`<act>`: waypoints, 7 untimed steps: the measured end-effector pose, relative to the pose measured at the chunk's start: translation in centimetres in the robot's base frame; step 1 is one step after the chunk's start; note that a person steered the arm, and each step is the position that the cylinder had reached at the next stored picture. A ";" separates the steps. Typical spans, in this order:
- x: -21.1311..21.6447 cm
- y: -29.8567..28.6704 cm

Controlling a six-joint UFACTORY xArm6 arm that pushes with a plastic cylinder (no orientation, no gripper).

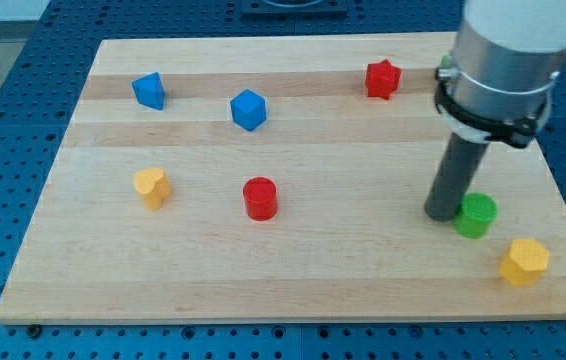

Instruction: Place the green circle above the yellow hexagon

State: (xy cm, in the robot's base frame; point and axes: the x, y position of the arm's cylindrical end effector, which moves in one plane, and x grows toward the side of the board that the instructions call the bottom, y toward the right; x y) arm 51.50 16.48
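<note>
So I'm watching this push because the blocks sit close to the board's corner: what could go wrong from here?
1. My tip sits at the view's left of the green circular block, seemingly touching; pushing on from there would likely send it rightward toward the wooden board's edge.
2. The green block already lies up-left of the yellow hexagonal block, and close; a downward shove might knock the hexagon toward the near edge.

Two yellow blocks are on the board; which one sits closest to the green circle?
The yellow hexagon near the view's bottom right, just below and right of the green circle. The other yellow block lies far off at the view's left. My tip touches the circle's left side.
</note>
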 end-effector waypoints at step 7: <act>-1.1 5.5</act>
